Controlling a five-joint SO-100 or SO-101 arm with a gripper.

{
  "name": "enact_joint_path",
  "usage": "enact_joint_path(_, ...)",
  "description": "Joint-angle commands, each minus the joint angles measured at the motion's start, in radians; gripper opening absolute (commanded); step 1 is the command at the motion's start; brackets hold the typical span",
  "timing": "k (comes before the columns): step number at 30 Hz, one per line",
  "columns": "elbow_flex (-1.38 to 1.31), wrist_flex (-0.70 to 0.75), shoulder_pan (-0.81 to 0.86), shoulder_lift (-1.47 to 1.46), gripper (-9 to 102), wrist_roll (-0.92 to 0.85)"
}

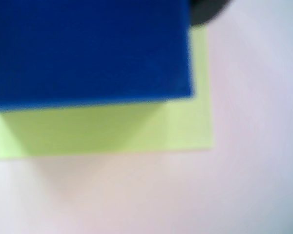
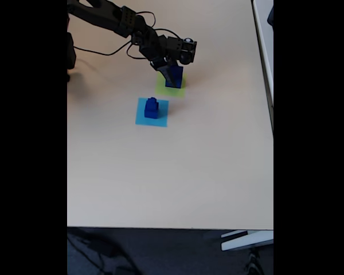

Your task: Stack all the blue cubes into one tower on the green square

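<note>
Fingers [image 2: 173, 73] over green square [image 2: 171, 87]; beige table [image 2: 189, 172].

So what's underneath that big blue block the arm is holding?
The green square lies under the big blue cube, showing along its near and right edges in the wrist view. The square also shows to the left of the cube in the fixed camera's view. Whether the cube touches it or hangs just above, I cannot tell.
</note>
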Motion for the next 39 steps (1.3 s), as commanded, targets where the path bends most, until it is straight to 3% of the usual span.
enact_joint_path(1, -0.005, -0.012, 0.009, 0.041, 29, 0.006)
enact_joint_path(13, -0.005, -0.012, 0.011, 0.043, 25, 0.002)
enact_joint_path(22, -0.005, -0.012, 0.012, 0.044, 34, -0.009)
enact_joint_path(39, -0.114, -0.023, 0.011, 0.061, 36, -0.064)
